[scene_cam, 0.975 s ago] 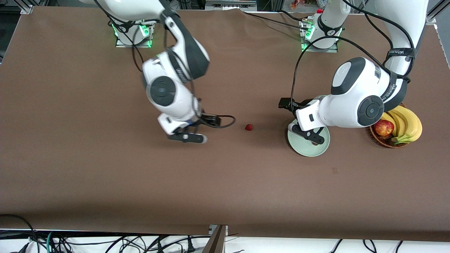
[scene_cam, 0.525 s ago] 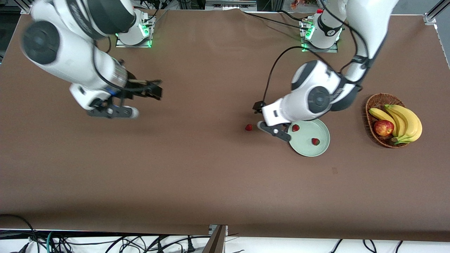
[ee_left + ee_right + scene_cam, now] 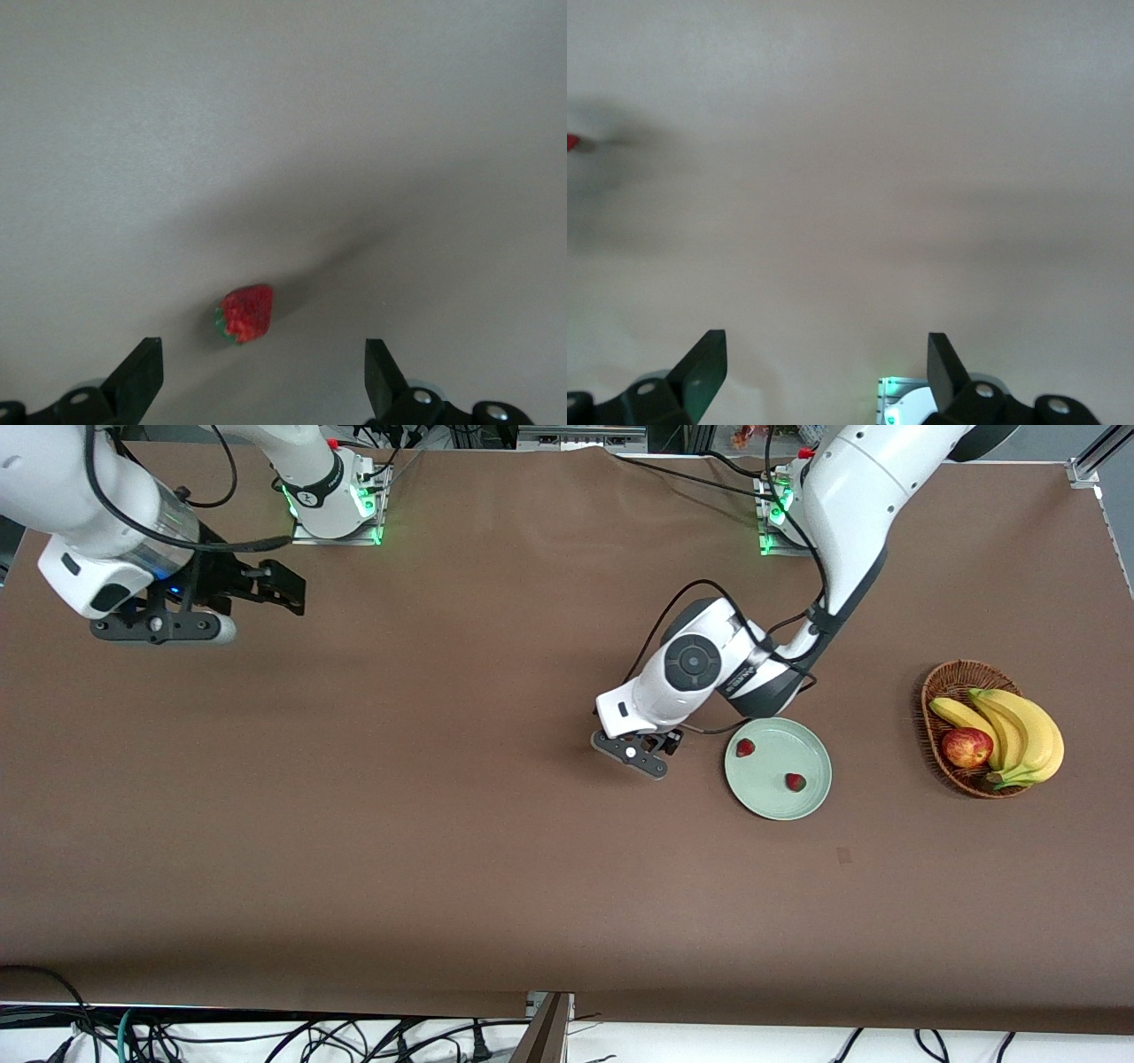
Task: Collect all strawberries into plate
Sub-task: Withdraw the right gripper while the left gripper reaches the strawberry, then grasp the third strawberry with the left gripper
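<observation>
The plate (image 3: 762,797) is a round, shallow, pale mint-green dish with a smooth glossy face and a low rim. It lies on the brown table (image 3: 496,868) toward the left arm's end, about midway between the edge where the bases stand and the edge nearest the front camera. Two strawberries rest in it, apart from each other: one (image 3: 745,747) by the rim on the side toward the bases, the other (image 3: 796,782) nearer the plate's middle. Both are tiny red berries with dark tops, far smaller than the plate.

A third strawberry (image 3: 244,313) lies on the bare table outside the plate, near its rim on the side toward the right arm's end. In the left wrist view it is bright red with a dimpled skin and a green leafy cap, lying on its side. The front view hides it under the left gripper.

The left gripper (image 3: 631,752) hangs over that berry with its fingers (image 3: 137,376) spread wide on either side, touching nothing.

The right gripper (image 3: 156,627) waits over the table's corner at the right arm's end, near the base edge, fingers (image 3: 700,361) wide apart and holding nothing.

A wicker basket (image 3: 941,683) with bananas (image 3: 1019,731) and an apple (image 3: 966,747) sits near the table's edge at the left arm's end.
</observation>
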Robot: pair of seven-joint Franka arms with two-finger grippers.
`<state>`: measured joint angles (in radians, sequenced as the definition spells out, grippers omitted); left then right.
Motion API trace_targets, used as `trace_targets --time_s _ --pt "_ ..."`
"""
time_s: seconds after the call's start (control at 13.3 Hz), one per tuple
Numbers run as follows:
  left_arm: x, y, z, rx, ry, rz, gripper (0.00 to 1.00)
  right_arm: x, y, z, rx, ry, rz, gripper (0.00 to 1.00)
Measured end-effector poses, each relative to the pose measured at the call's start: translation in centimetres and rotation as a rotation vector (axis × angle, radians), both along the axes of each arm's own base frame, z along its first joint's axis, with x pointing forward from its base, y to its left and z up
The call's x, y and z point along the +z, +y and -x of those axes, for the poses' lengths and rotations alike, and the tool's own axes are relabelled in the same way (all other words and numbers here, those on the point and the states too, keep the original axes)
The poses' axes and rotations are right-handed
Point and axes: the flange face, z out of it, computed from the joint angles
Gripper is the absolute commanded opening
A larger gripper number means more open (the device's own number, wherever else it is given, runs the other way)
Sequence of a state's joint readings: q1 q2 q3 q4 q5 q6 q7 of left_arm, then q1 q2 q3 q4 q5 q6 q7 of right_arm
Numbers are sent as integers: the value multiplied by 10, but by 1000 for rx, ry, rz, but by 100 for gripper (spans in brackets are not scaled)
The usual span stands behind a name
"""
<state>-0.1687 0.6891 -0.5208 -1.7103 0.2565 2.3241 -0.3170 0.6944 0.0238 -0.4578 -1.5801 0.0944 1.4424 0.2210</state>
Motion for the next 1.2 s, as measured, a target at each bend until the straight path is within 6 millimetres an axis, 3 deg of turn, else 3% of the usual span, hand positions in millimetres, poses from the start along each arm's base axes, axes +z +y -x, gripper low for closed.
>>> trace_targets --time_s 0.53,0.67,0.75,0.82,0.9,0.97,1.05,1.2 --pt "-17 1 0 -73 -67 -63 100 -12 -50 -20 -8 -40 7 100" --pt "-28 -1 3 -77 -54 -61 99 -12 -55 -21 -17 -40 7 100" --pt "-33 -2 5 -81 -48 -63 87 -12 -54 -21 -15 -40 7 100" --pt "-38 -2 6 -99 -53 -75 64 -11 -53 -20 -12 -41 10 100" --pt "-44 -2 8 -122 -63 -91 34 -11 -53 -20 -9 -44 17 100" --pt "-48 -2 8 -137 -68 -99 13 -11 -54 -21 -6 -52 35 100" --pt "-50 -2 9 -142 -69 -102 4 -8 -55 -22 -2 -64 55 100" --pt "-51 -3 9 -146 -72 -103 3 2 -55 -23 3 -88 68 100"
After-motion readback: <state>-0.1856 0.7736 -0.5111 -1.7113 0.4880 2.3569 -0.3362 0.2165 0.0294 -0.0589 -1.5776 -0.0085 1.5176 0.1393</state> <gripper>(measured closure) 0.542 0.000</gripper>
